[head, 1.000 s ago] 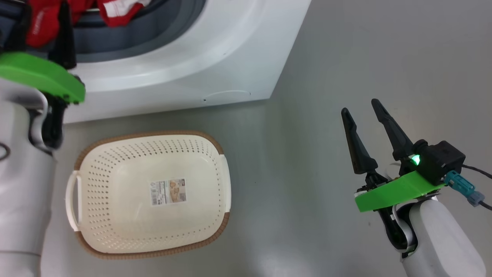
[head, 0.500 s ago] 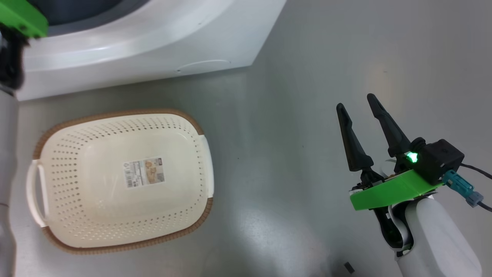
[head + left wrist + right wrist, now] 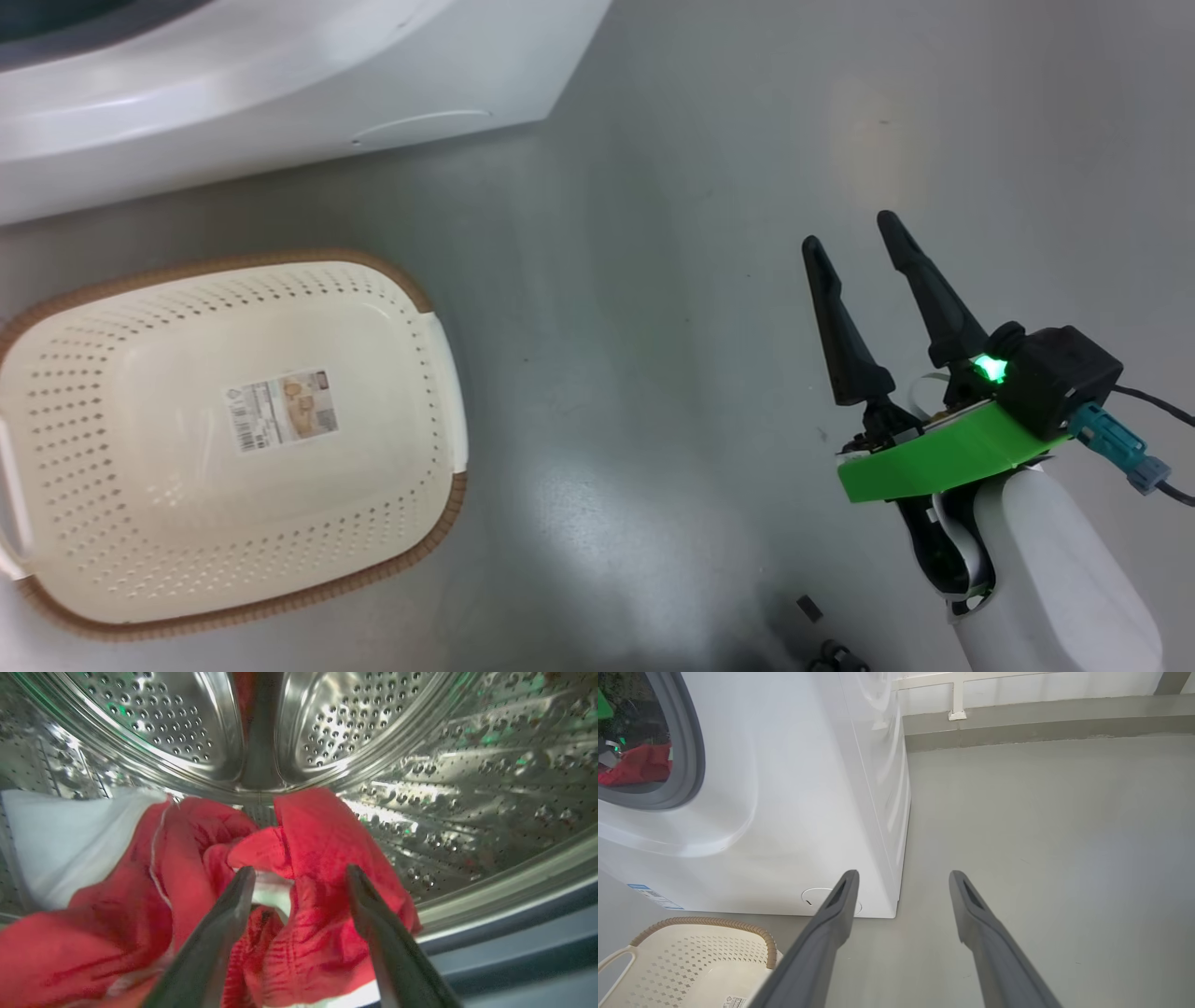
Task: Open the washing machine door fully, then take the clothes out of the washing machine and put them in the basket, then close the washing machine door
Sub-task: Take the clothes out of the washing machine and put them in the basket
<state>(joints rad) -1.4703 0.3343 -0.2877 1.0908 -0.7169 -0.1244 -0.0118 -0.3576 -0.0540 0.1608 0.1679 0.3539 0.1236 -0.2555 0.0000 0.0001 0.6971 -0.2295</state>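
Finding one: the left gripper (image 3: 300, 870) is inside the steel drum (image 3: 327, 728) of the washing machine (image 3: 280, 112). Its jaws are spread wide and released, grasping nothing. The clothes (image 3: 317, 830) lie directly ahead of and beneath the tips. A raised red fold stands between the two jaws, and the right jaw's tip overlaps the cloth. We cannot tell whether it touches.

Finding two: the heap's long axis runs across the jaws. Most of its bulk, including a white panel, lies off to the left jaw's side. We judge that a short advance and a closing of the jaws on the central fold is what the next move requires.

Finding three: the right gripper (image 3: 848, 231) hangs over bare grey floor (image 3: 653, 327), its jaws likewise parted and empty. It is well apart from the clothes, so the left arm is plainly the nearer.

Materials: the cloth is soft, creased and limp, and likely to trail when lifted. The drum is glossy perforated metal, ringed by a grey rubber gasket (image 3: 693, 756). The basket (image 3: 373, 308) is rigid cream plastic, oblong and perforated, with a brown woven-look rim. It stands empty, well off the right jaws' left side.
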